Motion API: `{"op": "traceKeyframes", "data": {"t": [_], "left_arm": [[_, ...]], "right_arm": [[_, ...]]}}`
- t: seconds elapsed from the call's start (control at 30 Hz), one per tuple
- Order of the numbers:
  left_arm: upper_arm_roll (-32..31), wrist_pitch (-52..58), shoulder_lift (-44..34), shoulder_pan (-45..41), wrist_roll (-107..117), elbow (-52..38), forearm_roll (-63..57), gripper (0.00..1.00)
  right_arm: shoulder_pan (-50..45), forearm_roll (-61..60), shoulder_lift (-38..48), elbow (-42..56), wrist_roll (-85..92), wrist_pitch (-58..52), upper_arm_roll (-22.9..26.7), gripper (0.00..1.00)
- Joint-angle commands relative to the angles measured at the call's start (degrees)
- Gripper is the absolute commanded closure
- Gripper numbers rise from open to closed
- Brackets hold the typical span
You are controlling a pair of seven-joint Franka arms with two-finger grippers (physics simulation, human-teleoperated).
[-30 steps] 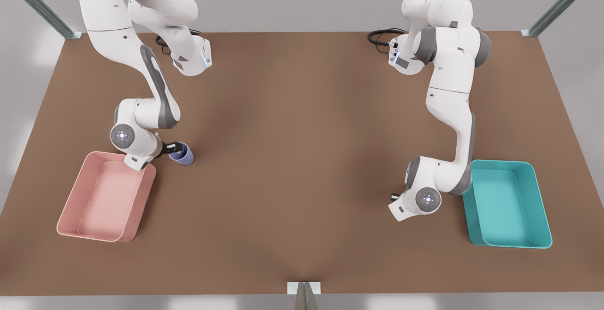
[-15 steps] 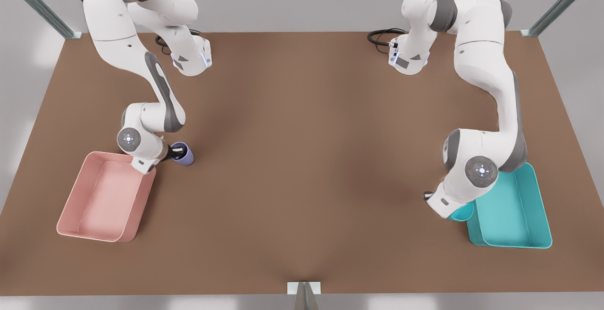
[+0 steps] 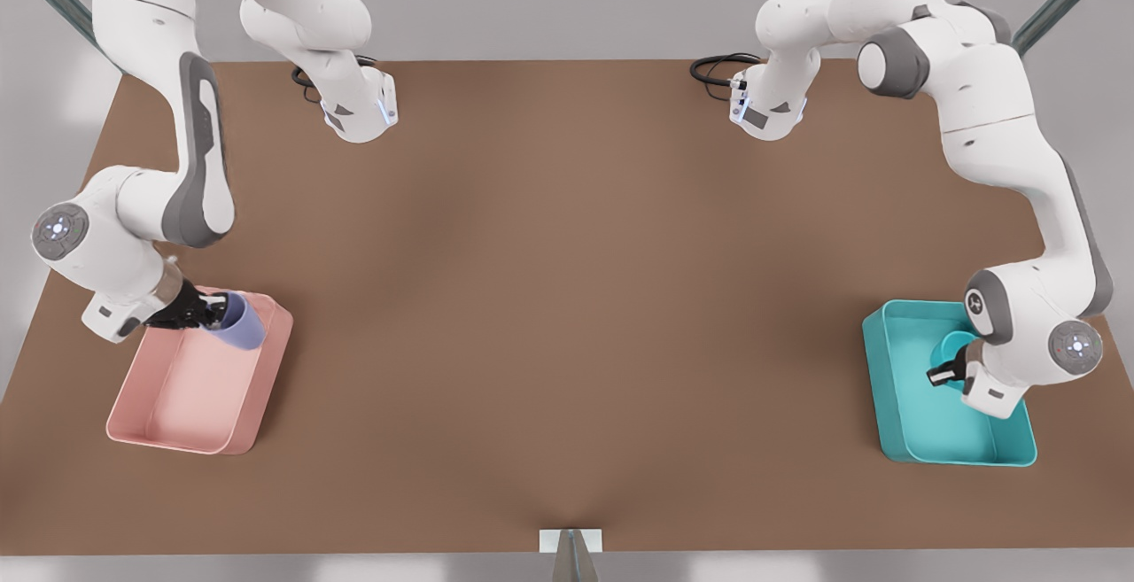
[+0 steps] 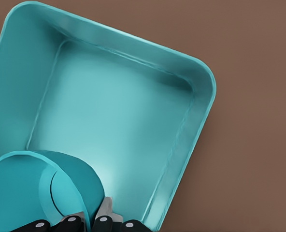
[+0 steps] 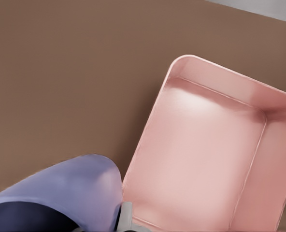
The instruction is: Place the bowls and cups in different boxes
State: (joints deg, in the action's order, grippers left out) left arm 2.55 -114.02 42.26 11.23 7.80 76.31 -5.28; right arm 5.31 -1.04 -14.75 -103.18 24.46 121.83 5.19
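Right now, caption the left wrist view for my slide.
Left gripper holds the teal bowl over the teal box.

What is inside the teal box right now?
The teal bowl hangs over the teal box, gripped by the left gripper. The visible floor is bare; the arm hides one corner.

You were looking at a simulated robotics test cell — not a home or a kitchen. A bare brown tabletop (image 3: 567,298) filled most of the frame, flat and uniformly coloured, with plain grey walls behind it. Metal frame struts (image 3: 1059,6) crossed the upper corners, and a small bracket (image 3: 570,540) sat at the bottom centre edge. Two white arm bases (image 3: 359,108) were bolted along the table's far edge at the upper left and upper right, each with a black cable (image 3: 713,68) coiled beside it — bench rigging, with smooth rendered surfaces throughout.
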Motion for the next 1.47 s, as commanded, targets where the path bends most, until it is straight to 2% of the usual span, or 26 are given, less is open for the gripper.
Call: {"op": "traceKeyframes", "data": {"t": [0.0, 0.07, 0.23, 0.27, 0.3, 0.4, 0.53, 0.57, 0.6, 0.67, 0.83, 0.97, 1.03, 1.07, 1.1, 1.17, 1.2, 1.23, 1.27, 1.33, 1.43], "left_arm": [[0.0, -6.65, 1.78, 0.37, 0.02, -0.02, 0.36, 0.79], [0.0, -8.94, 3.53, 0.99, 0.02, -0.02, 0.36, 0.79], [0.0, -11.31, 5.64, 1.87, -0.07, -0.02, -0.08, 0.79], [0.0, -11.22, 5.64, 1.96, -0.24, -0.02, -0.08, 0.49], [0.0, -11.31, 5.64, 2.04, -0.42, -0.02, -0.08, 0.0], [-0.17, -10.26, 3.89, 1.96, -0.33, -0.19, 0.36, 0.0], [-2.55, 8.63, -12.27, -2.7, -0.33, -0.46, 0.45, 0.0], [-2.55, 14.59, -17.28, -5.77, -0.42, -0.46, 3.6, 0.0], [-2.46, 19.96, -21.15, -8.76, -0.59, -0.19, 3.53, 0.0], [-2.63, 30.78, -24.06, -10.97, -2.53, -0.46, 3.7, 0.0], [-3.07, 30.88, -23.89, -11.32, -2.79, -0.72, 3.97, 0.0], [-3.07, 30.96, -23.1, -11.05, -2.79, -0.72, 3.7, 0.0], [-3.07, 30.97, -23.1, -10.61, -2.79, -0.72, 3.97, 0.0], [-2.99, 30.96, -22.92, -10.44, -2.79, -0.72, 3.97, 0.0], [-2.99, 30.96, -22.66, -10.44, -2.7, -0.72, 3.97, 0.0], [-3.07, 30.96, -22.66, -10.44, -2.79, -0.72, 4.05, 0.0], [-2.99, 30.96, -22.66, -10.44, -2.79, -0.63, 3.97, 0.0], [-2.99, 30.96, -22.66, -10.35, -2.79, -0.63, 3.97, 0.0], [-3.07, 30.96, -22.66, -10.35, -2.79, -0.63, 3.97, 0.0], [-2.99, 31.05, -22.66, -10.44, -2.79, -0.63, 3.97, 0.0], [-2.99, 31.05, -22.66, -10.35, -2.88, -0.63, 3.88, 0.0]], "right_arm": [[1.19, 1.04, -3.35, 2.9, 25.19, -2.83, 1.75, 0.79], [1.63, 1.04, -6.52, 4.92, 25.37, -2.74, 3.42, 0.79], [4.27, 0.6, -16.01, 9.23, 26.16, -1.25, 3.42, 0.79], [4.44, 0.69, -17.33, 9.58, 26.16, -0.46, 3.51, 0.79], [4.71, 0.6, -18.64, 10.28, 26.16, -0.46, 3.86, 0.79], [5.15, 0.51, -21.2, 10.46, 26.07, 1.21, 3.86, 0.79], [5.24, 0.25, -22.96, 10.46, 25.63, 2.09, 3.86, 0.79], [5.24, 0.16, -23.31, 10.46, 25.63, 2.09, 3.86, 0.67], [5.32, -0.02, -23.48, 10.46, 25.89, 2.18, 3.86, 0.0], [5.32, 0.07, -23.48, 10.46, 25.98, 2.18, 3.86, 0.0], [5.32, 0.07, -22.08, 10.2, 25.9, 0.34, 3.68, 0.0], [5.59, -0.02, -16.29, 9.67, 27.04, -8.09, 3.68, 0.0], [5.24, -0.02, -7.06, 10.63, 27.48, -18.11, 3.07, 0.0], [2.96, -3.71, -3.62, 13.62, 23.72, -23.04, 1.31, 0.05], [-0.73, -2.92, -3.62, 18.98, 5.27, -28.31, 1.05, 0.0], [-9.0, -1.25, -3.53, 24.52, -15.49, -38.85, 1.13, 0.0], [-10.15, -0.46, -1.08, 23.91, -26.64, -41.67, -0.96, 0.0], [-8.22, 7.53, 2.88, 21.62, -30.97, -41.68, -9.22, 0.0], [-7.16, 9.13, 6.66, 19.16, -31.06, -41.32, -10.64, 0.0], [-7.33, 8.69, 10.0, 17.31, -30.27, -41.32, -10.29, 0.0], [-7.33, 8.51, 9.74, 17.23, -30.0, -41.24, -9.41, 0.0]]}}
